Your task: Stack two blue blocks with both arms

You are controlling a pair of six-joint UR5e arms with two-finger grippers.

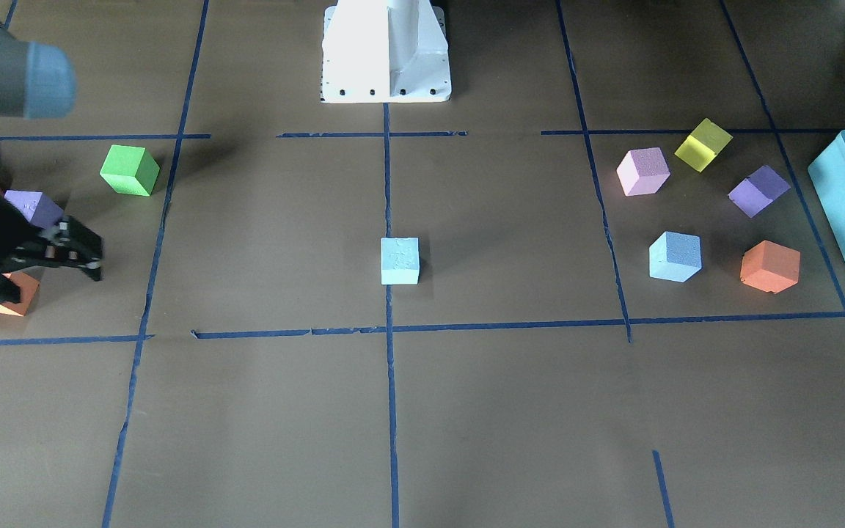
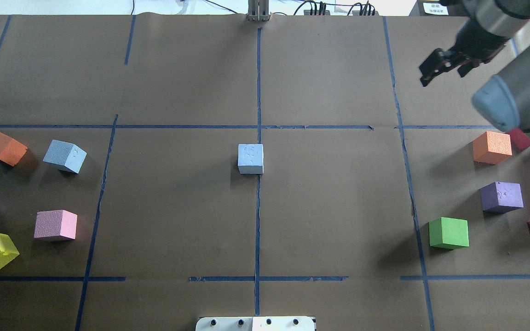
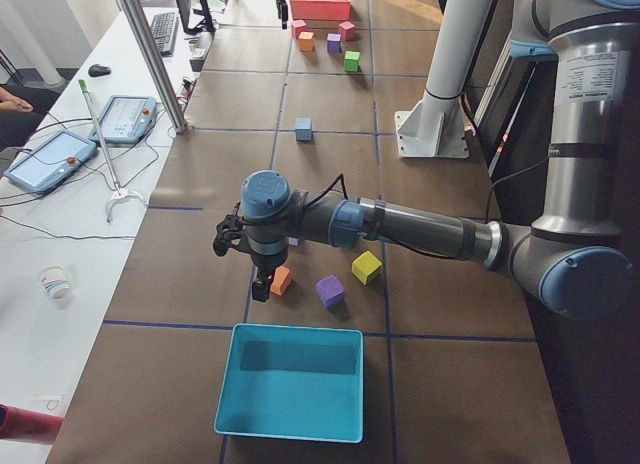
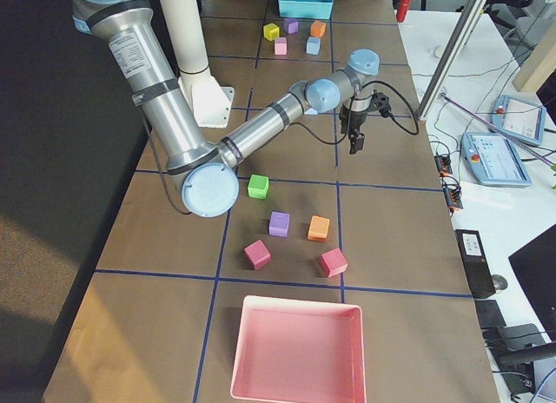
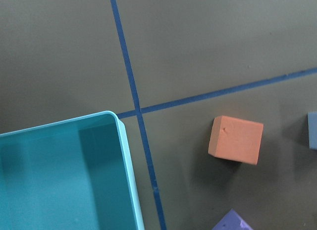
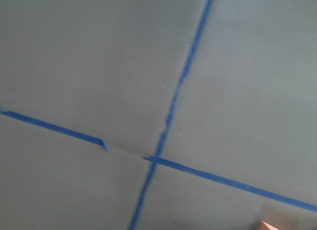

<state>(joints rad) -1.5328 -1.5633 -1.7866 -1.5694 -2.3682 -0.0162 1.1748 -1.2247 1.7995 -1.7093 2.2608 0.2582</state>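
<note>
Counting two, we saw centre blue block [image 2: 250, 158] and left blue block [image 2: 65, 156] well apart; right fingers [image 2: 430, 69] gaped empty; left fingers [image 3: 260, 284] were empty too, but whether open or closed we couldn't judge.

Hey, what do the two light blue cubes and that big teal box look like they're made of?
The centre blue block and the left blue block look like matte foam: grainy, pitted faces, no shine. The teal box looks like smooth moulded plastic, judging by its thin rounded rim and even walls, though painted metal cannot be ruled out.
</note>
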